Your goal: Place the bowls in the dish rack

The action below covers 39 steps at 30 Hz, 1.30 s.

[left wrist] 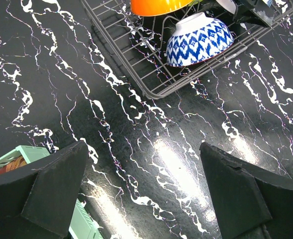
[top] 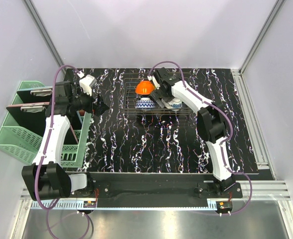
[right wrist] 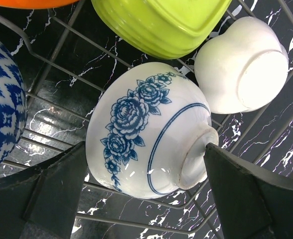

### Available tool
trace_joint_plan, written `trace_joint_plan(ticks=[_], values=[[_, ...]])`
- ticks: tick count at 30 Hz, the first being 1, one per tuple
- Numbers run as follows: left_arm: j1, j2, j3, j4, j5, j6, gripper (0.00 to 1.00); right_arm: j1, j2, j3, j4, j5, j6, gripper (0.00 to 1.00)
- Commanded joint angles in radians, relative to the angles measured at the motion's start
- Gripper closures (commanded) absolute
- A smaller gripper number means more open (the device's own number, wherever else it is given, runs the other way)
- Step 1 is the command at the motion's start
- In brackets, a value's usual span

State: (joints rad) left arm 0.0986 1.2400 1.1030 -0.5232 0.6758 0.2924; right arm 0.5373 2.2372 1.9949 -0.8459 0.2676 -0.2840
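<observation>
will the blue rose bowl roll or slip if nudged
The blue rose bowl lies on its side on the dish rack wires, so it would probably rock or roll. Its glossy glaze looks slippery, likely chippable.

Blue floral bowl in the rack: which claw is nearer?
Right. The right claw hangs open directly over the floral bowl; the left claw is off the dish rack, over bare table.

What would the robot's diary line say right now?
right gripper: open, straddling white blue-rose ceramic bowl in dark wire dish rack | left gripper: open, empty, over black marbled table
</observation>
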Motion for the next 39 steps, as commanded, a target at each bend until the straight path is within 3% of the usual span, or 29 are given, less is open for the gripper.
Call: trace_joint_plan(ticks=[1, 7, 12, 17, 22, 39], values=[[0.006, -0.03, 0.014, 0.029, 0.025, 0.011, 0.01, -0.003, -0.011, -0.054, -0.038, -0.132, 0.031, 0.01], [0.004, -0.04, 0.009, 0.023, 0.019, 0.014, 0.01, -0.005, -0.022, -0.065, -0.027, -0.254, 0.045, 0.0], [0.006, -0.043, -0.005, 0.022, 0.016, 0.013, 0.01, -0.007, -0.005, -0.076, -0.015, -0.257, 0.065, 0.0], [0.006, -0.045, -0.005, 0.022, 0.018, 0.013, 0.01, -0.007, 0.033, -0.082, 0.005, -0.133, 0.071, 0.0], [0.006, -0.047, -0.002, 0.022, 0.015, 0.013, 0.01, -0.016, 0.026, -0.082, 0.01, -0.14, 0.075, 0.0], [0.006, -0.017, -0.005, 0.003, 0.051, 0.022, 0.01, -0.086, -0.346, -0.168, 0.002, -0.361, 0.045, 0.0]])
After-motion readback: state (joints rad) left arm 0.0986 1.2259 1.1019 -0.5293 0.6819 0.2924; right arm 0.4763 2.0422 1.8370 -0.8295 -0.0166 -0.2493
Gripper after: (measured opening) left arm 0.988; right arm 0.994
